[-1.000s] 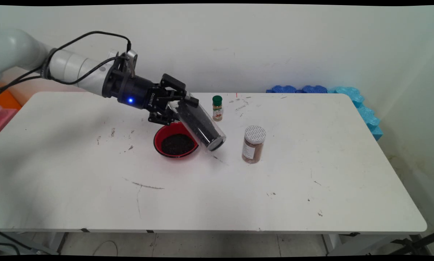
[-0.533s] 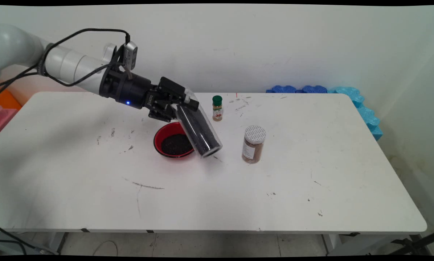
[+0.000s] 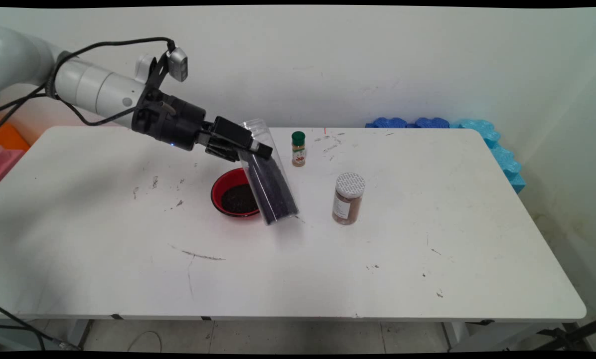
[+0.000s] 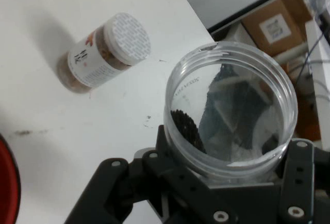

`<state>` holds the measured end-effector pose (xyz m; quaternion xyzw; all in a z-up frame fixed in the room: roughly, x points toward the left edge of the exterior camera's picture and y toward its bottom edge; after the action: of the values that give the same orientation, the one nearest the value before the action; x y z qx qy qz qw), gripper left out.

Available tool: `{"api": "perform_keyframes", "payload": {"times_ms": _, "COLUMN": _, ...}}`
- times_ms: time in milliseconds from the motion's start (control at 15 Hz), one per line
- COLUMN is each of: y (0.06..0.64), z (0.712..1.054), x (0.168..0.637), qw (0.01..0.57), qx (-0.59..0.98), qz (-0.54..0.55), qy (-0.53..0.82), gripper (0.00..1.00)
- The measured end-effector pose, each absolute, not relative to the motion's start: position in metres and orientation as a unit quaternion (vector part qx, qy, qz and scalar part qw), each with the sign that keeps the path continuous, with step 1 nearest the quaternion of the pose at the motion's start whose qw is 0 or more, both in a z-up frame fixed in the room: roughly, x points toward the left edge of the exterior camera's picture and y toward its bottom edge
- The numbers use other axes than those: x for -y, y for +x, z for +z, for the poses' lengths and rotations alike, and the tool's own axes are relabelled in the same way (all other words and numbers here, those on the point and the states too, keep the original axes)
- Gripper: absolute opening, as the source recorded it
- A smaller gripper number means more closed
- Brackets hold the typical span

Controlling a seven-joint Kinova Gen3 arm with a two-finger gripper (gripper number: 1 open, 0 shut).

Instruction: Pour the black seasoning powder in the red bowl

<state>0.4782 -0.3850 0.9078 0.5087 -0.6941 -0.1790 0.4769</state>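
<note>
Counter (image 3: 377, 259) holds a red bowl (image 3: 222, 188) of dark grains left of centre. A white-capped brown spice jar (image 3: 348, 198) stands upright to the right of it, well apart. A small green-capped bottle (image 3: 298, 148) stands further back, near the far edge. Blue foam (image 3: 482, 130) sits at the far right corner against the wall.

End effector (image 3: 252, 146) is clamped on the upper part of a clear jar (image 3: 270, 184) partly filled with dark grains. Jar is tilted, open mouth (image 4: 232, 116) up and left, base down and right, overlapping the bowl's right rim in the main view. Can't tell whether its base touches the counter. Nothing sits between the jar and the spice jar.
</note>
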Motion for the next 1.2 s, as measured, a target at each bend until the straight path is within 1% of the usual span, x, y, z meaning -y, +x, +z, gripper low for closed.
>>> {"api": "perform_keyframes", "payload": {"times_ms": 667, "y": 0.464, "z": 0.924, "x": 0.371, "qw": 0.497, "qx": 0.791, "qz": -0.087, "qy": 0.346, "gripper": 0.0}}
{"api": "perform_keyframes", "payload": {"times_ms": 1200, "y": 0.455, "z": 0.93, "x": 0.365, "qw": 0.498, "qx": 0.833, "qz": -0.026, "qy": 0.24, "gripper": 0.0}}
